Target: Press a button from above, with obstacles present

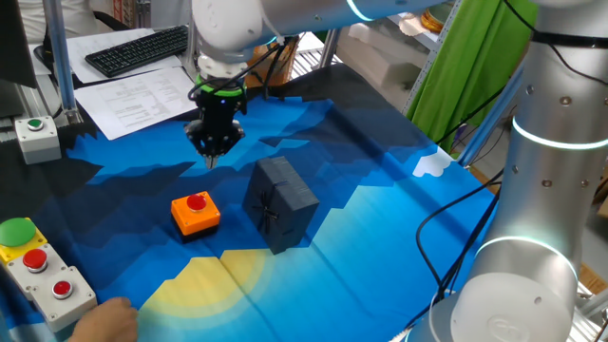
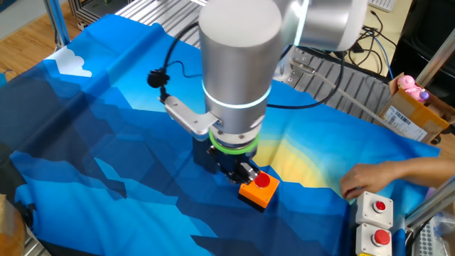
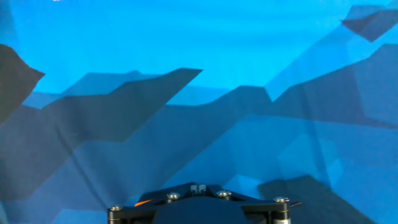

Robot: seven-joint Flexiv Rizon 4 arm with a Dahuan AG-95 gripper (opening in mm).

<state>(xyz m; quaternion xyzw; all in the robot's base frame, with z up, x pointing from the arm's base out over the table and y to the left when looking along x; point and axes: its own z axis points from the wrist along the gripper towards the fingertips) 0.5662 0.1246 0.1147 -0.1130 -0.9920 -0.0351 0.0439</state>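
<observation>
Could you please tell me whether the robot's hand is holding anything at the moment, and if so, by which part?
Nothing is held. The hand hangs in the air above the blue cloth, apart from the small round red button on its orange box.

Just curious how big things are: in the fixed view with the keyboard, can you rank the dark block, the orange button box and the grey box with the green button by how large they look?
1. Dark block
2 and 3. Orange button box and grey box: alike; distances differ, so unranked.
</observation>
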